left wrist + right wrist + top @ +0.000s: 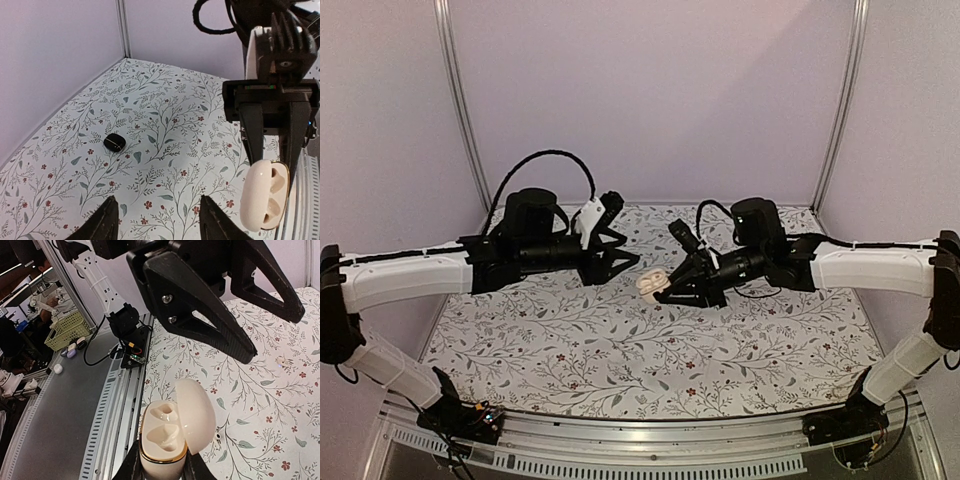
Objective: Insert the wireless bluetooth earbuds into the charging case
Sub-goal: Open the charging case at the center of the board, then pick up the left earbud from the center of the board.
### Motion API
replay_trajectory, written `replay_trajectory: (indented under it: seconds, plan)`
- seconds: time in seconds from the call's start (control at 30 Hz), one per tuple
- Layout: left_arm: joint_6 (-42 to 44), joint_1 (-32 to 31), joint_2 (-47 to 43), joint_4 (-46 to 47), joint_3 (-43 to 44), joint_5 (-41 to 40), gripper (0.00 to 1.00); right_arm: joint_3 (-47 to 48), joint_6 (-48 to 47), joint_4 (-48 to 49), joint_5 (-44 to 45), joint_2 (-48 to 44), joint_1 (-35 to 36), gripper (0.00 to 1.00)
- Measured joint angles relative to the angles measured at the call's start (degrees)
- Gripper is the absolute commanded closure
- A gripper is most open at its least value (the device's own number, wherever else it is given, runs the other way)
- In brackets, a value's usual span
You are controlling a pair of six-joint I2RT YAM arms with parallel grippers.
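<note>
The right gripper is clamped on the base of the charging case. Here the case is a cream shell, apparently held clear of the flowered table. Its lid is swung open and both wells are bare, turned toward the left gripper. That gripper hangs just beside the case with its fingers partly open and nothing between them, so it is the free tool for a pick. A small black piece lies on the table well apart from the case, off to the case's left in the left wrist view and ahead of the open fingers. It is nearly round, so its long axis cannot be read, and it is too small to tell a bud from a closed shell. A pale speck, possibly a cream earbud, lies beyond the case under the left fingers. The top view shows neither, so which arm is nearer is unclear. The left gripper would likely have to turn away from the case and descend.
</note>
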Motion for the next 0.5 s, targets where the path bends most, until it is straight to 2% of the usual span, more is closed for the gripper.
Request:
replay_trajectory:
  seconds: [0.27, 0.5]
  plan:
    - [-0.70, 0.11, -2.64, -0.11, -2.27, 7.13, 0.39, -1.25, -0.44, 0.37, 1.68, 0.02, 0.00, 1.00]
    - [-0.50, -0.92, -0.87, 0.02, -2.23, 12.61, 0.40, -1.31, -1.46, 0.48, 1.81, 0.02, 0.00, 1.00]
